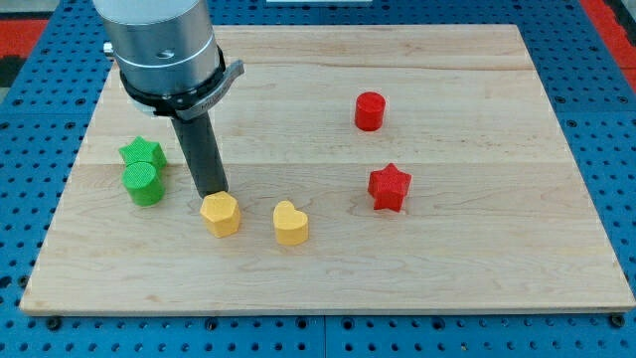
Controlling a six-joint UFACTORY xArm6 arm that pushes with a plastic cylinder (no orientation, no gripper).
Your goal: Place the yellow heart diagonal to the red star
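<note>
Board (pixel 477 268): bare wood btwn yellow heart (pixel 290 224) and red star (pixel 389 188), also along the view's bottom edge and the view's right. Red cylinder (pixel 370 110) sits well above the star. Two green blocks (pixel 143 171) touching each other near the view's left edge. My tip (pixel 212 193) is a bare rod, holding nothing, touching the top-left of the yellow hexagon (pixel 220 214). Heart is just right of the hexagon, apart from the tip, left and slightly below the star.

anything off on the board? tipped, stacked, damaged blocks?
Nothing stands out. All six blocks sit flat on the wooden board. The green star block touches the green cylinder block. My tip is just above the yellow hexagon block, not the yellow heart block.
</note>
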